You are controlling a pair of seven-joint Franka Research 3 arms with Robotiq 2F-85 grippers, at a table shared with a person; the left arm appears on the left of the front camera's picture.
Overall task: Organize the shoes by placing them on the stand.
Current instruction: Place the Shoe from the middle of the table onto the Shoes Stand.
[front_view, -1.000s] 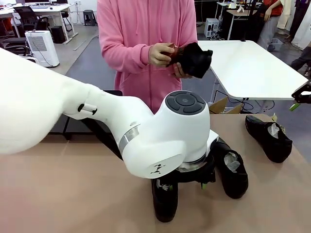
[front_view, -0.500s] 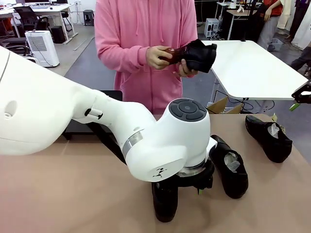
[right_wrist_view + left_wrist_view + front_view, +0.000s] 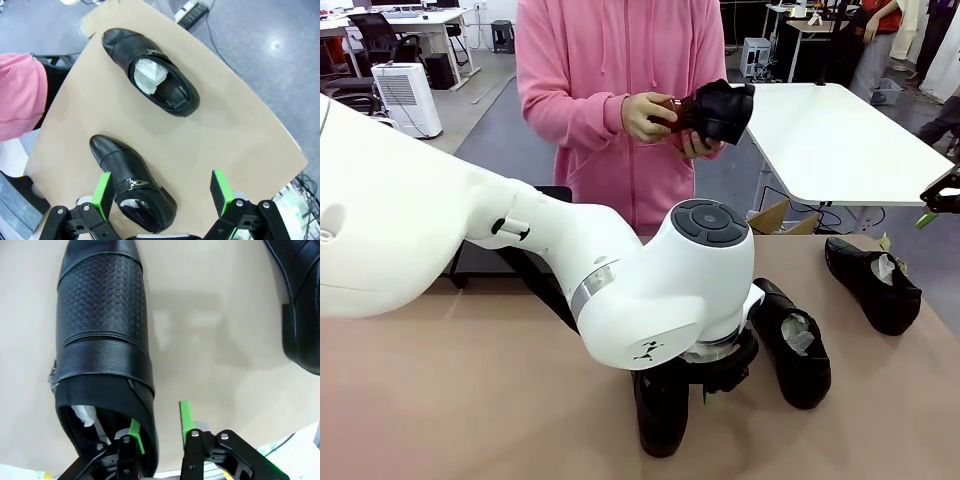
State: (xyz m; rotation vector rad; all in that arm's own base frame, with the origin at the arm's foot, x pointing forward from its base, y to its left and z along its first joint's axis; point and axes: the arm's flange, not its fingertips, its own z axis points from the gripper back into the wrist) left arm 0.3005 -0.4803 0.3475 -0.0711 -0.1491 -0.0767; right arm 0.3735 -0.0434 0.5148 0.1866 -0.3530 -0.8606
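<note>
My left gripper (image 3: 159, 414) is closing and straddles the side wall of a glossy black shoe (image 3: 102, 340) near its heel, one green pad (image 3: 134, 432) inside the opening by the white paper and the other outside. In the front view this shoe (image 3: 660, 415) lies under my left wrist at the table's near edge. A second shoe (image 3: 795, 345) lies just to its right and a third (image 3: 875, 280) sits farther right. The person holds the fourth shoe (image 3: 725, 110) against a brown brush (image 3: 670, 108). My right gripper (image 3: 162, 185) hangs open high above two shoes (image 3: 150, 72) (image 3: 132, 182). The black stand (image 3: 485, 262) sits behind my left arm.
The big white left arm (image 3: 520, 270) covers much of the stand and the table's left middle. The person in a pink hoodie (image 3: 610, 90) stands at the far edge. A white table (image 3: 830, 140) stands beyond on the right. The tan tabletop (image 3: 220, 135) ends close by the shoes.
My left wrist has sunk and turned a little over the near shoe. The person has turned the held shoe in their hands. The right arm has stayed still.
</note>
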